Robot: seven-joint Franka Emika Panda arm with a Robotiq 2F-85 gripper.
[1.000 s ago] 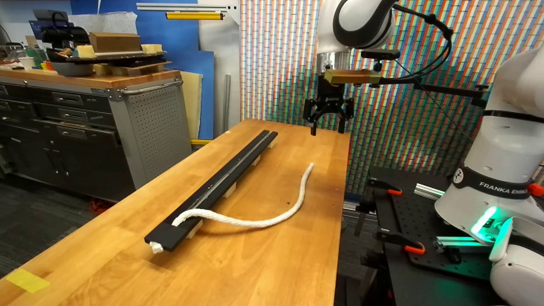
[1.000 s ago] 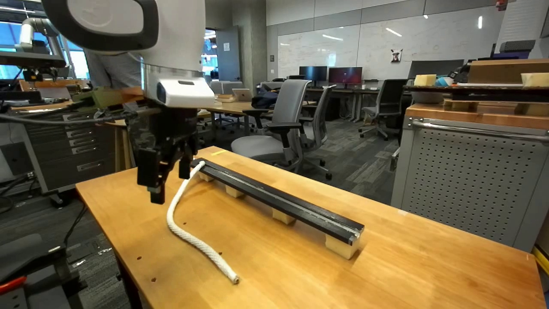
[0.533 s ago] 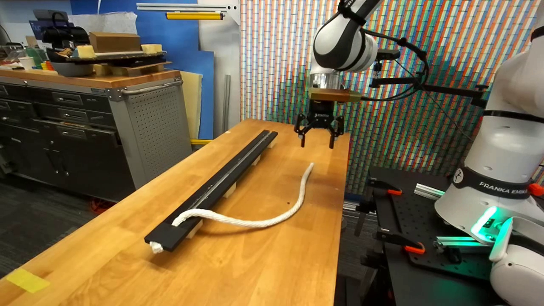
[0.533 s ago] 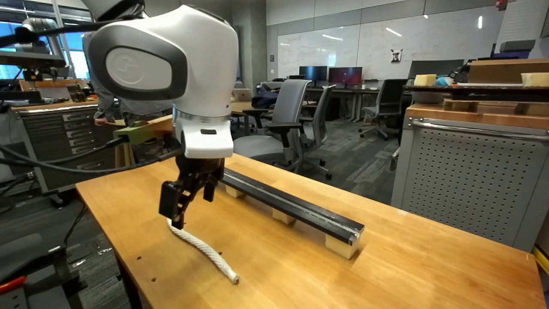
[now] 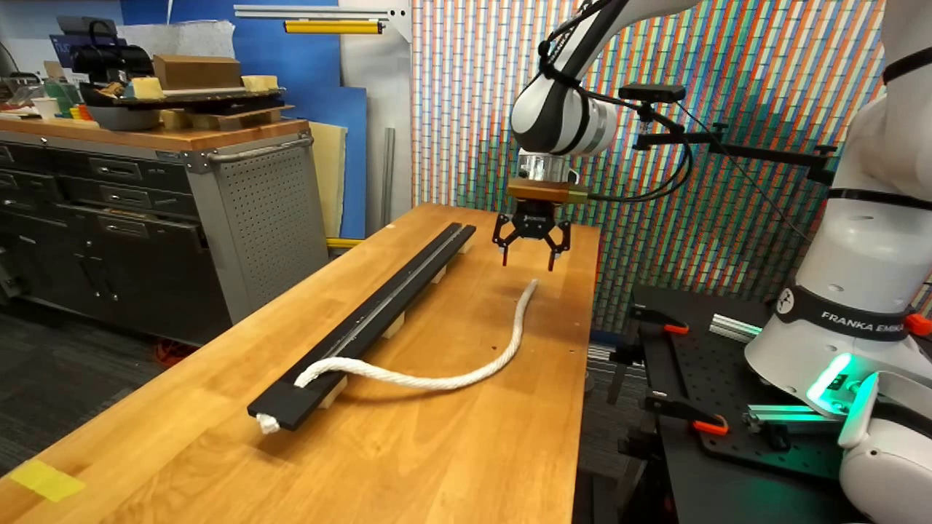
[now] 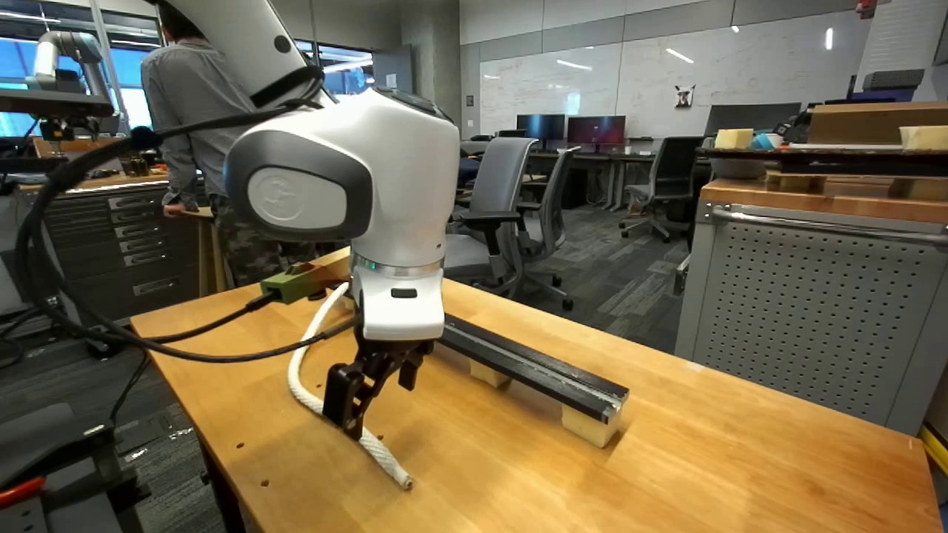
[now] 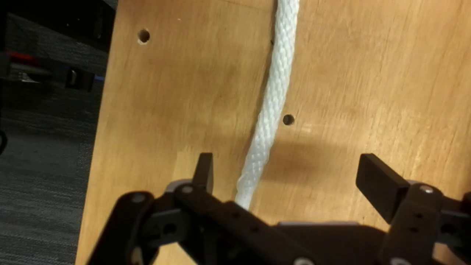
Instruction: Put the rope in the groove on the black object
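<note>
The white rope (image 5: 437,382) lies in a curve on the table, also in the other views (image 6: 295,374) (image 7: 274,103). One end rests on the near end of the black bar (image 5: 368,307), where a white tuft shows at the bar's tip. The bar also shows in an exterior view (image 6: 532,371), partly hidden by the arm. Its groove (image 5: 413,275) runs lengthwise, with no rope along most of it. My gripper (image 5: 528,266) (image 6: 379,409) is open and empty, above the table near the rope's free end. In the wrist view the rope passes between the fingers (image 7: 287,162), nearer the left one; its end is hidden.
Wooden blocks (image 6: 589,428) hold the bar off the wooden table (image 5: 466,458). The table's edge shows at left in the wrist view. A grey cabinet (image 5: 269,211) stands beyond the table. An arm cable (image 6: 215,358) loops beside the wrist. A person (image 6: 194,104) stands behind.
My open gripper has come down toward the table, moving left in an exterior view and right in the other exterior view, toward the rope's free end. Rope and bar have not moved.
</note>
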